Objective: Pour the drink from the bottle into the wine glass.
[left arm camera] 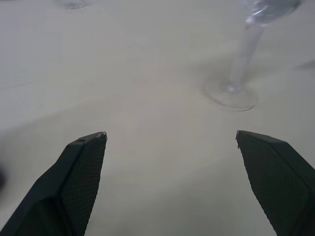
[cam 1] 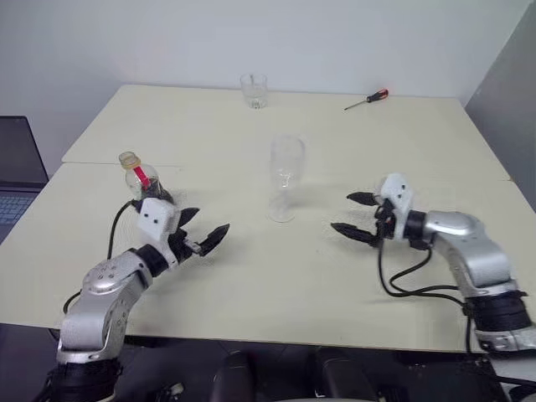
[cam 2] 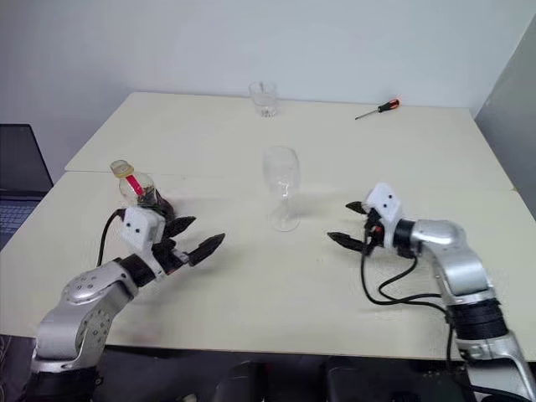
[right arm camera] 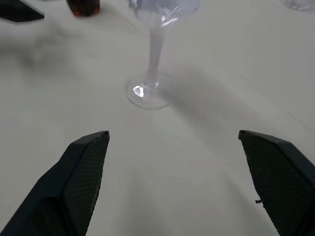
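Both spread, gripping nothing: left hand (cam 1: 203, 228) just before bottle (cam 1: 144, 182), right hand (cam 1: 358, 215) beside upright wine glass (cam 1: 285, 179) on surface (cam 1: 276, 276).

You are looking at a scene where nothing is showing readable text. The bottle (cam 1: 141, 182) is wearing a red-and-yellow neck label, but no letters, brand or numbers are coming through on it. Nothing else on the tabletop (cam 1: 276, 285) is carrying any writing, sign or number you could read.
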Controlling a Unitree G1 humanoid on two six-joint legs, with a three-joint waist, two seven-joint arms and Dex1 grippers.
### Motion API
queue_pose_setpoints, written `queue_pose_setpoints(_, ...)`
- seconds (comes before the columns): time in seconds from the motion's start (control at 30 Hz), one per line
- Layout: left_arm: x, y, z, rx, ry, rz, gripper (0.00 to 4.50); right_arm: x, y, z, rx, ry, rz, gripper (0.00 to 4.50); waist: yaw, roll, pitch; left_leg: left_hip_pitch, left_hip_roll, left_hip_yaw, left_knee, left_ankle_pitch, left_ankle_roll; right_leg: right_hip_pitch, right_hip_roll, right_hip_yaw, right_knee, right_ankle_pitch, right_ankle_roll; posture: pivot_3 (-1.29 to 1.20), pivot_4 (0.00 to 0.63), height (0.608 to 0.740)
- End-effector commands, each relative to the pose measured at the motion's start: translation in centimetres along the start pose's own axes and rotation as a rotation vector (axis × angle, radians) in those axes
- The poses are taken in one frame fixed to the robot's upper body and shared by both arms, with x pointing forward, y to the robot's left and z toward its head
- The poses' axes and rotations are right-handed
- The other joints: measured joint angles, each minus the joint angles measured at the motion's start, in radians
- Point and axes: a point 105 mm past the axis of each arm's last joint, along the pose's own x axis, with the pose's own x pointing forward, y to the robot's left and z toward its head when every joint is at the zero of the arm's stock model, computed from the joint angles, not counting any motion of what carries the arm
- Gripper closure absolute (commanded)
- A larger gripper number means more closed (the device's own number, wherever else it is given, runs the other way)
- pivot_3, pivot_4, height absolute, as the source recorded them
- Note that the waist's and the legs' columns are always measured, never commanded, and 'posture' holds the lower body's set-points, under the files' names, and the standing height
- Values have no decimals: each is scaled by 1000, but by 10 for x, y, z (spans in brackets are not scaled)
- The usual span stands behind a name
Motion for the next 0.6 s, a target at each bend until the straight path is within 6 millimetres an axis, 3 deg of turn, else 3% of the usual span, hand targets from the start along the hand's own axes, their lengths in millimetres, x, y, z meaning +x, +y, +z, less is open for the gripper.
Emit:
queue_pose_setpoints(0.03,-23,16,18,39,-101,139,0,-21,1,59,-64,-91,34,13,-2,-1,1,0,0,0,0,0,0,0,0,0,0,0,0,0,150,740)
queue_pose_setpoints(0.2,-43,36,18,84,-114,248,0,-24,11,104,-108,-133,113,13,4,-5,-2,1,1,-3,0,0,0,1,0,-1,-1,-3,0,0,150,740)
queue_pose_setpoints(0.37,-31,56,25,119,-159,331,0,2,35,143,-184,-194,200,13,5,-5,-2,1,0,-3,0,0,1,1,0,0,0,-2,-1,0,150,740)
queue_pose_setpoints(0.6,-12,53,24,101,-199,311,0,16,51,157,-206,-205,265,13,7,-7,-2,-4,0,-2,0,1,1,-1,-1,-1,-4,0,-5,0,150,740)
